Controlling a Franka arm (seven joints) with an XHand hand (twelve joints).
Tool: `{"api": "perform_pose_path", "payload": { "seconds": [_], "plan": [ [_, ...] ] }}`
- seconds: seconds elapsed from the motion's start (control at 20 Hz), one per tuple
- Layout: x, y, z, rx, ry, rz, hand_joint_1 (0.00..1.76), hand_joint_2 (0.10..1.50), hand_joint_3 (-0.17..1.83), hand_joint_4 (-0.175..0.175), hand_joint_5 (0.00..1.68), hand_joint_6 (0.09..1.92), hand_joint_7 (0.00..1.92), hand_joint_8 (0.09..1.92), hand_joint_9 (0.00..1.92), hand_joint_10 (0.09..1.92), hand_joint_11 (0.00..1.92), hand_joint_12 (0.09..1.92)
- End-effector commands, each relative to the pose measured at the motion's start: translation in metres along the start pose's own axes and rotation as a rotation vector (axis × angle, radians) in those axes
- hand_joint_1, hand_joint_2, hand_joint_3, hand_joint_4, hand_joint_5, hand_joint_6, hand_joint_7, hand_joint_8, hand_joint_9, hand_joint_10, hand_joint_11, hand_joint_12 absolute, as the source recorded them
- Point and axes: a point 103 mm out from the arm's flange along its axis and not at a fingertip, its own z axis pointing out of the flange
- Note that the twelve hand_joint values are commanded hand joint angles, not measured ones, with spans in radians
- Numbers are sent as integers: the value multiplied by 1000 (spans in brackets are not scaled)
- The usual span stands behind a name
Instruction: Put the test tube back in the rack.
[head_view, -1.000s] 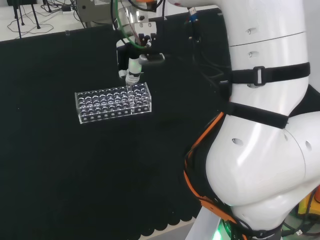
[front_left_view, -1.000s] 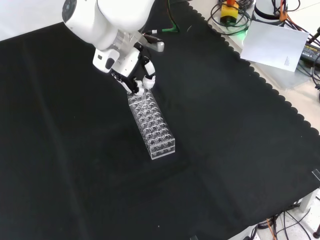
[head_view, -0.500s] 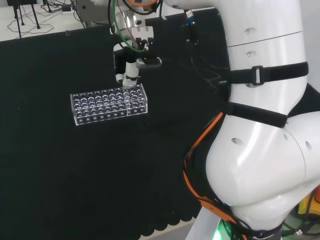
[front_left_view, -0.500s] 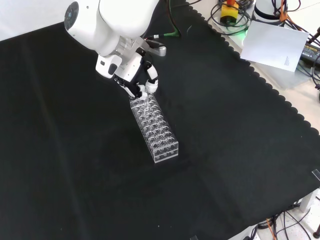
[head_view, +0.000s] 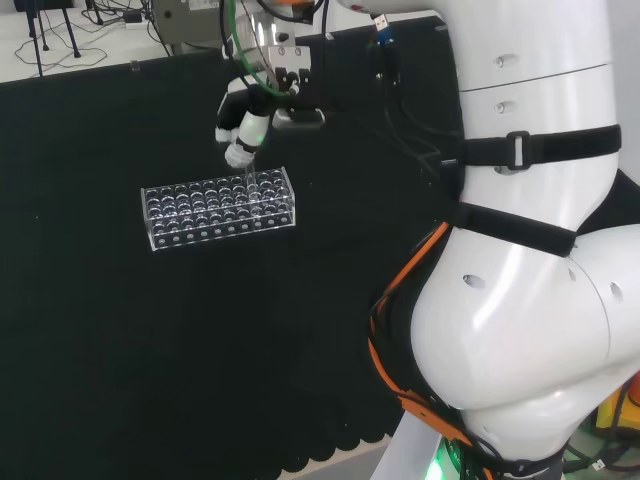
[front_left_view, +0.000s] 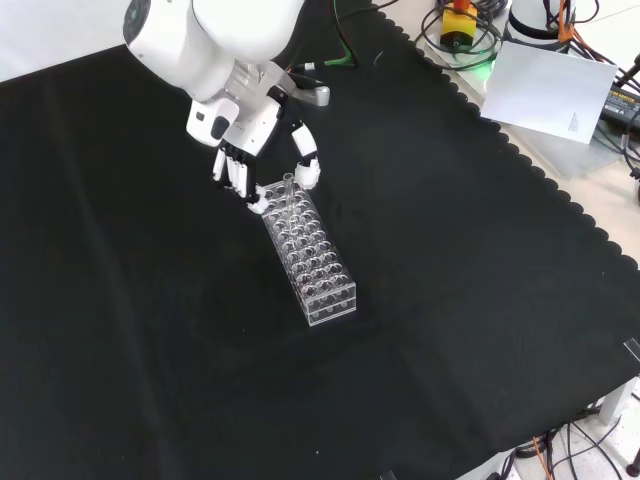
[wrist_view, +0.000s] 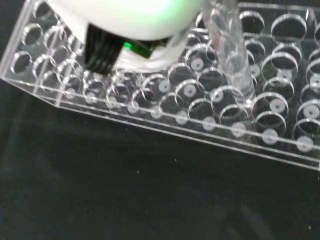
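A clear test tube (front_left_view: 289, 189) was seen standing upright in a hole at the end of the clear rack (front_left_view: 310, 248) nearest the hand (front_left_view: 262, 160), on the black cloth surface (front_left_view: 450, 300). The hand was spread wide, nothing held, fingers (front_left_view: 232, 174) to one side of the tube and thumb (front_left_view: 305, 163) to the other in the front view. The tube's long axis was near vertical, so a straight lift was judged to clear it.

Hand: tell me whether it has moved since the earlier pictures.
Yes. In the front view the hand has opened and drawn back from the rack, leaving the test tube standing in its end.
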Motion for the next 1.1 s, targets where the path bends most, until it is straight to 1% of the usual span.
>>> {"api": "perform_pose_path", "payload": {
  "seconds": [0.05, 0.15, 0.25, 0.3, 0.5, 0.7, 0.9, 1.0, 1.1],
  "plan": [
    [9, -13, -22, -66, 11, -49, 1026, 495, 581, -26, 475, 790, 506, 1040, 620, 975, 211, 1516],
    [11, -19, -31, -95, 12, -55, 1025, 495, 580, -25, 469, 788, 499, 1039, 612, 974, 206, 1517],
    [13, -28, -42, -137, 3, -65, 1025, 495, 579, -24, 467, 785, 496, 1038, 609, 974, 203, 1518],
    [15, -33, -48, -163, -12, -71, 1025, 495, 580, -24, 467, 783, 494, 1038, 607, 973, 202, 1519],
    [21, -56, -70, -281, -114, -91, 1025, 506, 585, -25, 478, 783, 488, 1035, 601, 972, 200, 1520],
    [22, -82, -88, -399, -168, -102, 983, 566, 621, -43, 497, 786, 484, 1034, 595, 970, 204, 1520],
    [16, -108, -97, -487, -207, -91, 911, 616, 650, -66, 446, 760, 474, 1032, 573, 968, 215, 1519],
    [12, -120, -99, -519, -216, -80, 881, 631, 651, -72, 414, 736, 463, 1036, 550, 976, 217, 1516],
    [9, -130, -100, -534, -223, -71, 866, 640, 646, -76, 389, 714, 448, 1039, 525, 985, 219, 1516]
  ]
}}
